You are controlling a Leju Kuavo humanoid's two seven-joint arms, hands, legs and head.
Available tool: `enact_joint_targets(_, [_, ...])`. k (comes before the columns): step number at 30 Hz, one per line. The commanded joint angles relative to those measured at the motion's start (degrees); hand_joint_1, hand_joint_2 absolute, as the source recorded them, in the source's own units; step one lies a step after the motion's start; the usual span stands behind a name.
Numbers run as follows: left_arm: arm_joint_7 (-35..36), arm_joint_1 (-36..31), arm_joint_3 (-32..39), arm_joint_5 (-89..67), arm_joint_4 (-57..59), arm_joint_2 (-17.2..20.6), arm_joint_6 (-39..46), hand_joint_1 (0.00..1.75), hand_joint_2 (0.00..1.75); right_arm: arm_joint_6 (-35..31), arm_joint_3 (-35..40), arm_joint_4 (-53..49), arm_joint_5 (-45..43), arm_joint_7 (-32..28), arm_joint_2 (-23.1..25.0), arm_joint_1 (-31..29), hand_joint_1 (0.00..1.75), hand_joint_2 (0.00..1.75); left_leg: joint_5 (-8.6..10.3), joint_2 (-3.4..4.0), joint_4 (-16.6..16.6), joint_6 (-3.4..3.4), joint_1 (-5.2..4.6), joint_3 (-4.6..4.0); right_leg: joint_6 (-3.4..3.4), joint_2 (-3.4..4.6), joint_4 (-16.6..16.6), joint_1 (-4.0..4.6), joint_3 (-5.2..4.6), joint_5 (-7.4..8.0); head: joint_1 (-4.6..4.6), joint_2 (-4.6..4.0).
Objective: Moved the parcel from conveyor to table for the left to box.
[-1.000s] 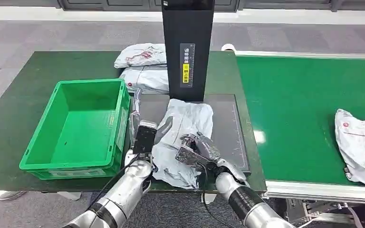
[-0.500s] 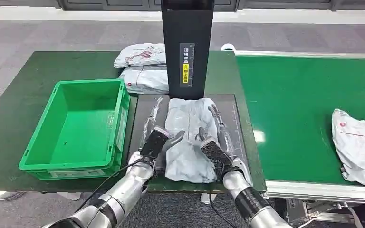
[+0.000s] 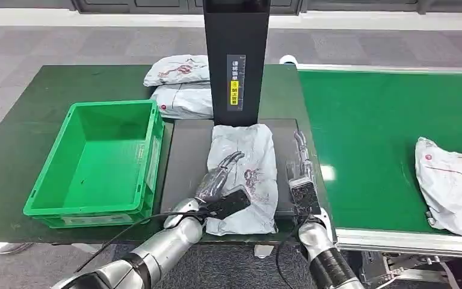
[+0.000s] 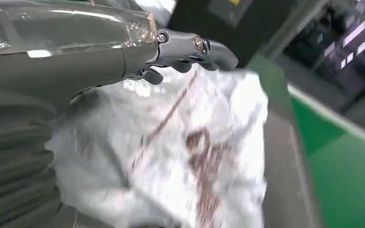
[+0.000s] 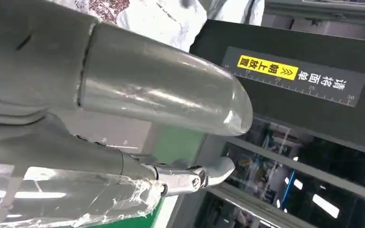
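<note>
Two silver arms rise from the near edge of the head view. At about 6 o'clock the left hand point(image 3: 219, 180) lies palm-down on the near left part of the parcel point(image 3: 245, 174), its fingers spread over the wrinkled grey wrapping and gripping nothing; the left wrist view shows the same fingers point(image 4: 190, 47) arched just above the blurred white-grey plastic with its dark red print. At about 5 o'clock the right hand point(image 3: 301, 174) is held raised above the dark mat's right edge, clear of the parcel, fingers straight, apart and pointing away, holding nothing. The parcel lies flat on that mat on the green counter point(image 3: 30, 120), its far end touching the foot of the black upright post point(image 3: 236, 60) that bears a yellow-and-white label. At 9 o'clock from the parcel stands the green box point(image 3: 153, 144), near it but apart. Farther off, at 11 o'clock, two more grey bags point(image 3: 180, 84) lie stacked on the counter beside the post. At 3 o'clock, on the green conveyor point(image 3: 367, 132), another grey bag point(image 3: 454, 183) lies at the picture's right edge, well apart from the parcel.
</note>
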Motion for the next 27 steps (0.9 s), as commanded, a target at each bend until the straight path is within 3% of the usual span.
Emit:
enact_joint_targets(1, [7.38,-3.51,-10.65,-8.84,6.5,1.61,-6.44,0.0,1.75,0.18,-3.76,1.29,-0.59,-0.17,-1.49,-2.98,0.0,0.0,-0.03,0.02,-0.04,0.0,0.03,0.09,-0.06,-0.14,-0.07,0.06,0.13,-0.04,0.02,0.0])
enact_joint_targets(6, [13.09,-4.49,-14.17,-14.47,7.59,1.9,-11.23,0.02,1.75,-1.46,-5.54,-3.26,-0.59,-0.2,-1.74,-1.25,0.0,0.0,-0.01,0.01,-0.02,0.01,-0.01,0.04,-0.03,-0.08,0.0,0.01,0.08,-0.04,0.02,0.0])
enact_joint_targets(7, [13.67,-4.57,-13.86,-14.65,7.49,1.88,-11.59,1.71,1.75,-1.92,-6.05,-4.98,-0.6,-0.2,-1.81,-0.56,0.0,0.0,-0.03,0.03,-0.03,0.01,0.02,0.09,-0.05,-0.11,-0.04,0.05,0.15,-0.06,0.0,0.0])
enact_joint_targets(10, [13.38,-4.84,-12.07,-15.5,6.65,2.06,-11.16,1.75,1.75,-1.57,-7.01,-9.38,0.81,2.3,-1.86,1.16,0.0,0.0,0.0,-0.05,-0.02,0.02,0.0,0.03,-0.03,-0.15,-0.01,0.01,0.09,-0.04,0.0,0.0])
enact_joint_targets(18, [10.44,-6.24,-5.57,-14.29,2.55,2.7,-4.17,1.75,1.75,-0.61,-8.06,-9.37,2.39,3.5,-0.45,1.83,0.0,0.0,0.1,0.06,-0.01,0.05,0.03,-0.01,0.02,-0.07,-0.03,0.05,0.07,0.13,0.02,0.0])
enact_joint_targets(23, [4.49,-4.7,6.85,-7.21,-6.38,3.75,6.8,1.75,1.75,0.01,-9.53,-13.89,4.19,4.48,0.76,5.94,0.0,0.0,0.26,0.05,-0.04,0.06,0.05,-0.05,0.01,-0.13,-0.07,0.08,0.07,0.19,0.0,0.0])
enact_joint_targets(27, [2.53,-2.02,14.87,-3.25,-19.79,7.07,14.31,1.75,1.75,0.56,-9.52,-15.17,4.48,4.37,0.41,8.1,0.0,0.0,0.23,0.05,-0.01,0.04,0.03,-0.03,-0.01,-0.07,0.0,0.05,0.05,0.18,0.02,0.0])
